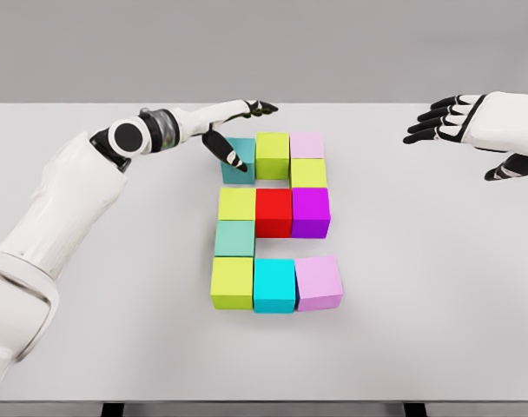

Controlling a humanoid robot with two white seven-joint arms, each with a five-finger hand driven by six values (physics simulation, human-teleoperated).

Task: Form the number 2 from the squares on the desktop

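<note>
Eleven squares sit mid-desk (438, 287), nearly forming the 2. Left robot hand (234, 130) — fingers extended, gripping nothing — presses its thumb on the teal square (238, 165), which sits slightly askew at top left. Judged next: nudge it flush against the green square (272, 155). Right robot hand (446, 120) hovers open, well apart.

Eleven coloured square blocks (273, 213) lay touching mid-desk, forming a 2; the teal top-left block (239, 162) sat slightly askew.
</note>
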